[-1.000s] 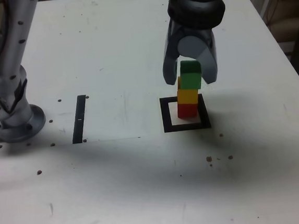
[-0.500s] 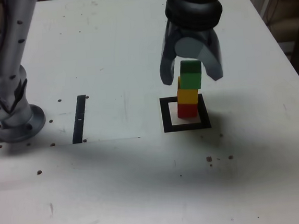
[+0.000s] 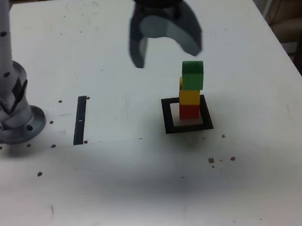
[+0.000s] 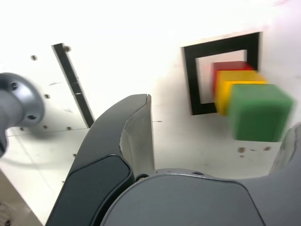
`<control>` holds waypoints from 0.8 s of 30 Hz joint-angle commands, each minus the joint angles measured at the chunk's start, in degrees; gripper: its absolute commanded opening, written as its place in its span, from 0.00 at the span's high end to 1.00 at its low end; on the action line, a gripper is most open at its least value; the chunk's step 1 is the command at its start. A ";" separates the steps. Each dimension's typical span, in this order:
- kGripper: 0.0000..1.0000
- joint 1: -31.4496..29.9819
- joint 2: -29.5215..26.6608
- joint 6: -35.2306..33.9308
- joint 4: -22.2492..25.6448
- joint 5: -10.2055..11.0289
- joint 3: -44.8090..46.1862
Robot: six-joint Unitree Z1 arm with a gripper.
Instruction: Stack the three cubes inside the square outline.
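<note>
Three cubes stand stacked inside the square outline (image 3: 168,117): the red cube (image 3: 189,111) at the bottom, the yellow cube (image 3: 190,96) on it, the green cube (image 3: 192,75) on top, shifted slightly toward the exterior view's right. My gripper (image 3: 165,51) hangs open and empty above and to the exterior view's left of the stack, touching none of the cubes. In the wrist view the green cube (image 4: 261,113), yellow cube (image 4: 235,87) and red cube (image 4: 225,69) line up over the outline (image 4: 190,80), beyond one dark finger (image 4: 131,127).
A thin black strip (image 3: 80,119) lies on the white table at the exterior view's left of the outline. The arm's grey base (image 3: 11,117) stands at the far left. Small dark specks (image 3: 212,160) dot the table in front of the stack.
The gripper opened wide, let go of the green cube, then rose and swung toward the exterior view's left. The stack stayed standing in the outline.
</note>
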 commanded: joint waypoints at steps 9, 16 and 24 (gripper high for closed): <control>0.01 0.06 -8.80 -1.26 -3.02 -0.42 13.43; 0.01 0.09 -13.30 -2.32 -5.23 -0.71 22.12; 0.01 0.72 -17.15 -2.94 -8.66 -2.32 31.75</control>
